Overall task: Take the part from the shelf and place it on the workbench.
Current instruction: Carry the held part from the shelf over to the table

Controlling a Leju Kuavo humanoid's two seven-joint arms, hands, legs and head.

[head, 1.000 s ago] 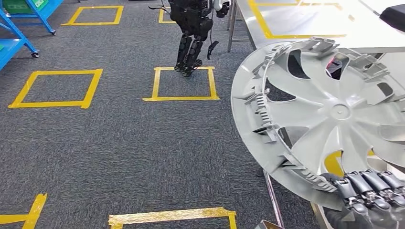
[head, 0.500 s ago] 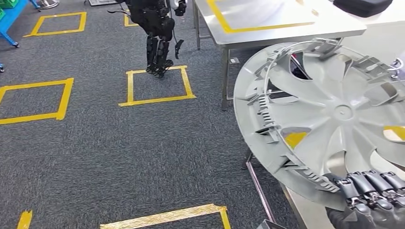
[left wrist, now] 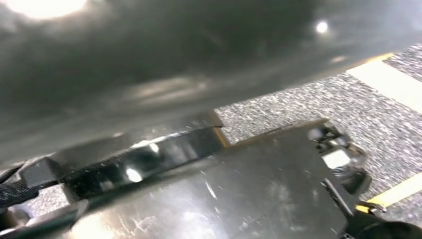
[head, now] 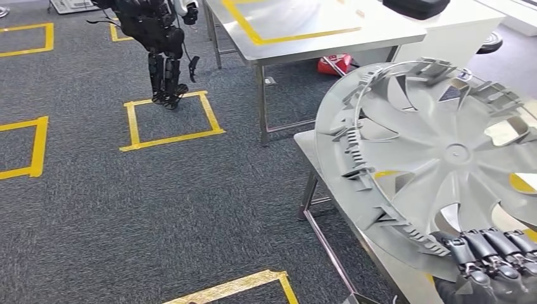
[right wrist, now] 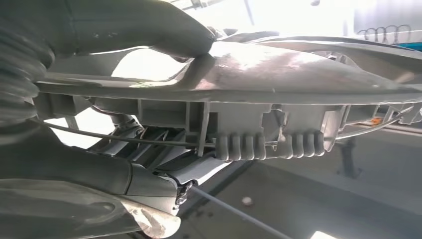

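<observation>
We start at the right robot hand (head: 491,256), low at the right of the head view: its dark fingers (head: 481,247) curl over the lower rim of the part (head: 443,152), a large silver-grey wheel cover. The right wrist view confirms the grip, with the thick grey thumb (right wrist: 149,25) pressed on one face of the rim and the fingers wrapped under the other. The right robot hand (right wrist: 59,99) is therefore closed on the part. For the left robot hand we cannot tell the state; the left wrist view is blurred, with dark surfaces and some carpet.

The part is held up in the air, tilted, inner ribbed face toward the camera, well clear of any shelf. Beneath and behind it lies a steel worktop (head: 329,174), its near edge and leg frame visible below the rim. A second worktop (head: 304,44) with a yellow taped rectangle stands further off. Another dark humanoid robot (head: 158,44) stands at a yellow floor square (head: 171,120) on the grey carpet.

Step in hand, as we judge it: carry phase, with pick-up complete and placement not yet done. The next move calls for lowering the part flat over the near worktop and loosening the fingers only once the rim rests on it. Risk: the wide cover, held at one edge, may swing or slip.
</observation>
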